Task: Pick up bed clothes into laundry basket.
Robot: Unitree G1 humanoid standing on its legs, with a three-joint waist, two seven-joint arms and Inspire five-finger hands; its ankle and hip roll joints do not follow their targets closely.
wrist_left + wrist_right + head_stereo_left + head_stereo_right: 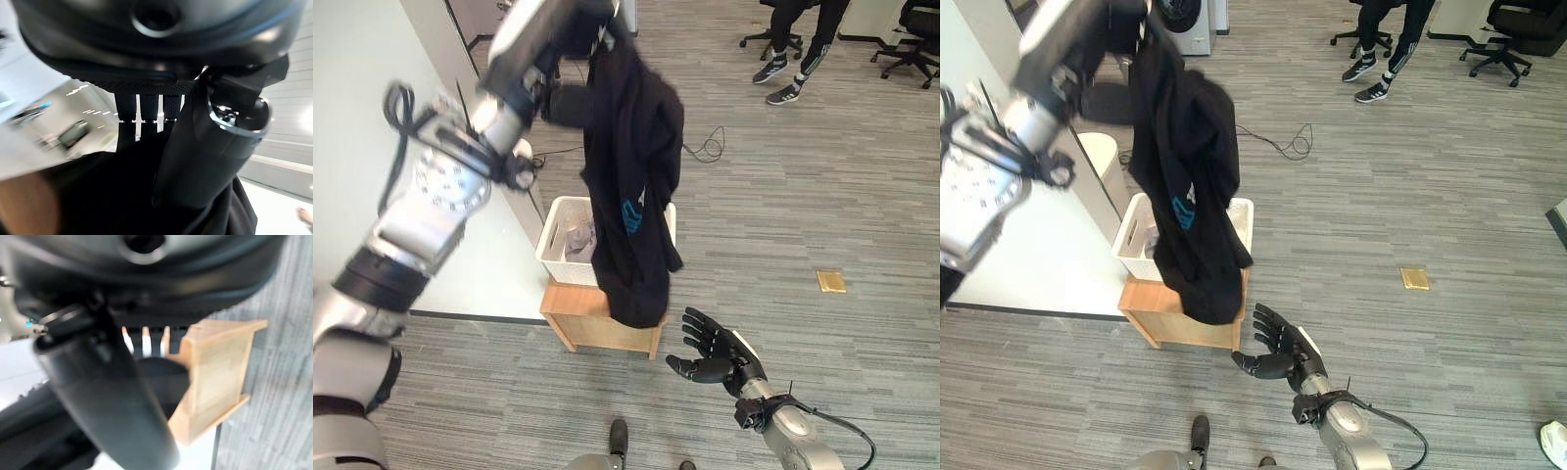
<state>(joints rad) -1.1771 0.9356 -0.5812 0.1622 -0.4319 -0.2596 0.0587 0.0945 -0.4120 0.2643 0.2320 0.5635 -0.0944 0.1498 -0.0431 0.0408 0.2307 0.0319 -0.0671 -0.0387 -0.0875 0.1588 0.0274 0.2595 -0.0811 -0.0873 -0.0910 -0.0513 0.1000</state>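
A black garment (631, 186) with a small blue print hangs at full length from my left hand (576, 34), which is raised high and shut on its top. In the left wrist view the thumb (205, 147) and fingers press on the black cloth (122, 196). The garment's lower end dangles over the front of a white laundry basket (553, 240), which holds a grey piece of cloth (579, 238). The basket stands on a low wooden stand (597, 328). My right hand (715, 352) is low, just right of the stand, open with its fingers spread and holding nothing.
A white surface (352, 98) fills the left side, beside the basket. A person's legs and shoes (793, 59) and an office chair (911, 39) are at the far right. A yellow square (831, 281) and a thin cable (705, 147) lie on the grey floor.
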